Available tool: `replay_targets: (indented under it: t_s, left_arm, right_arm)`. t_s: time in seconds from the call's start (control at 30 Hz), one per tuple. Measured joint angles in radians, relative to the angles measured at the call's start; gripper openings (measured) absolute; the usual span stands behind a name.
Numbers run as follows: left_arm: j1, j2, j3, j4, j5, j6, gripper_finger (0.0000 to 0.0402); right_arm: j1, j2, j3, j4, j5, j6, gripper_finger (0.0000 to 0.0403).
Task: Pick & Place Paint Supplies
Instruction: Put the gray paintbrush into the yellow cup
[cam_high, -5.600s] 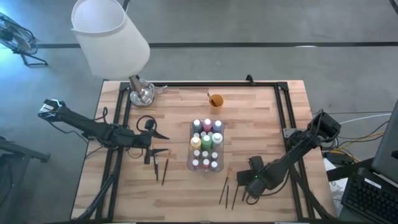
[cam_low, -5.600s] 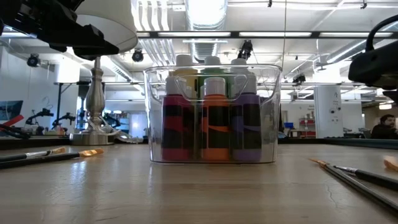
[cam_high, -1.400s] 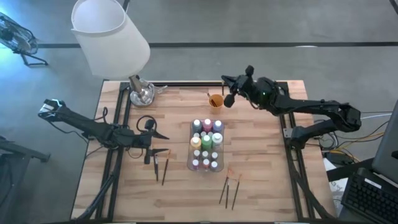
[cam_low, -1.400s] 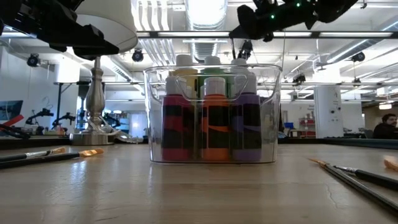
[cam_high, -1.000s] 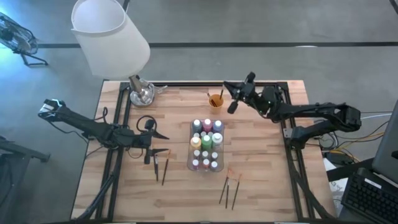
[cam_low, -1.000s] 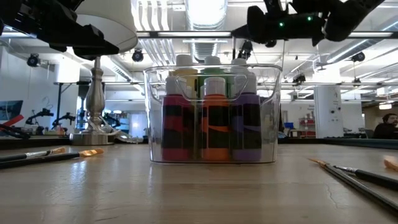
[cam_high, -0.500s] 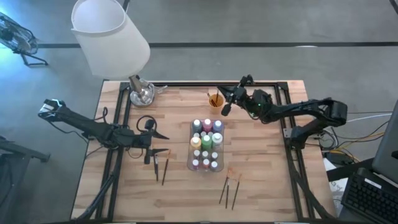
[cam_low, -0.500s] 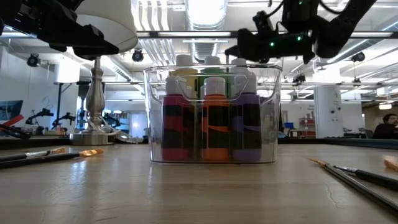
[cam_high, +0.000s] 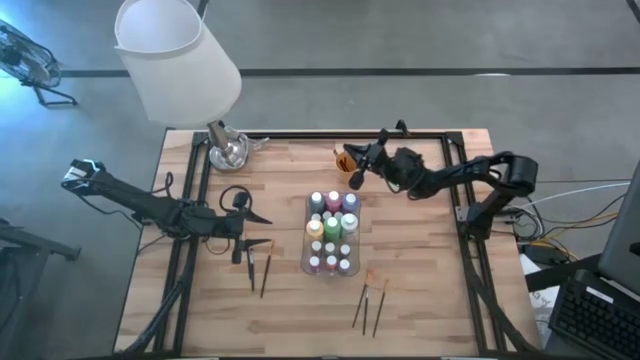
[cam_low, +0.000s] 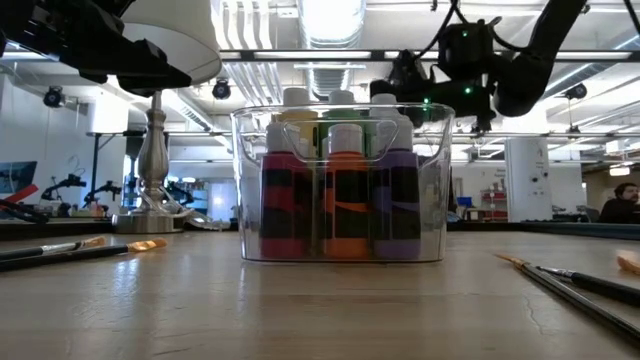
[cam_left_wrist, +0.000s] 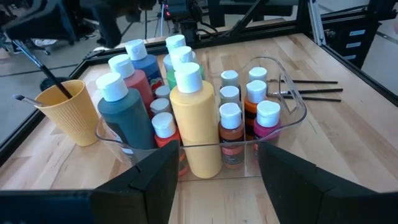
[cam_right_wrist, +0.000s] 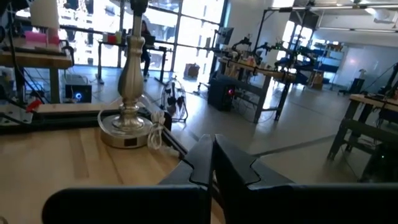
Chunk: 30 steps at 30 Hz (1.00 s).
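Observation:
Several paint bottles (cam_high: 331, 230) (cam_left_wrist: 193, 118) stand upright in the clear tray (cam_low: 250, 180) at mid-table. The orange cup (cam_high: 347, 161) (cam_left_wrist: 62, 115) stands behind the tray, with dark brushes (cam_left_wrist: 46, 71) leaning out of it. My right gripper (cam_high: 362, 155) (cam_right_wrist: 212, 146) hangs shut and level just right of the cup, above its rim. My left gripper (cam_high: 262, 230) (cam_left_wrist: 214, 186) waits open to the left of the tray, nothing between its fingers. Loose brushes lie flat at the near right (cam_high: 368, 305) and beside the left gripper (cam_high: 258, 270). My right gripper is shut beside the cup's rim. The fingers hide their own gap in the wrist view, and the other views blur it. I cannot tell whether a brush sits between them or whether they touch the cup.
A lamp with a white shade (cam_high: 180, 60) stands on its metal base (cam_high: 228, 150) at the far left corner. A black frame rail (cam_high: 320, 135) runs along the table's far edge. Bare wood lies between the tray and the near edge.
My right gripper has risen and moved from the near right of the table over to the orange cup, and has shut. In the low view it has risen to about the height of the tray's rim.

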Motion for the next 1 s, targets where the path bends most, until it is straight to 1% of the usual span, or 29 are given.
replay_targets:
  t_s: [0.27,0.47,1.0]
  left_arm:
    - [0.000,0.000,0.000,0.000,0.000,0.000,0.0222]
    - [0.000,0.000,0.000,0.000,0.000,0.000,0.0222]
    - [0.000,0.000,0.000,0.000,0.000,0.000,0.0222]
  right_arm:
    - [-0.015,0.072,0.000,0.021,0.001,0.022,0.0008]
    - [-0.015,0.101,0.001,0.026,0.000,0.036,0.0008]
    - [-0.017,0.107,0.000,-0.011,0.000,0.046,0.0008]
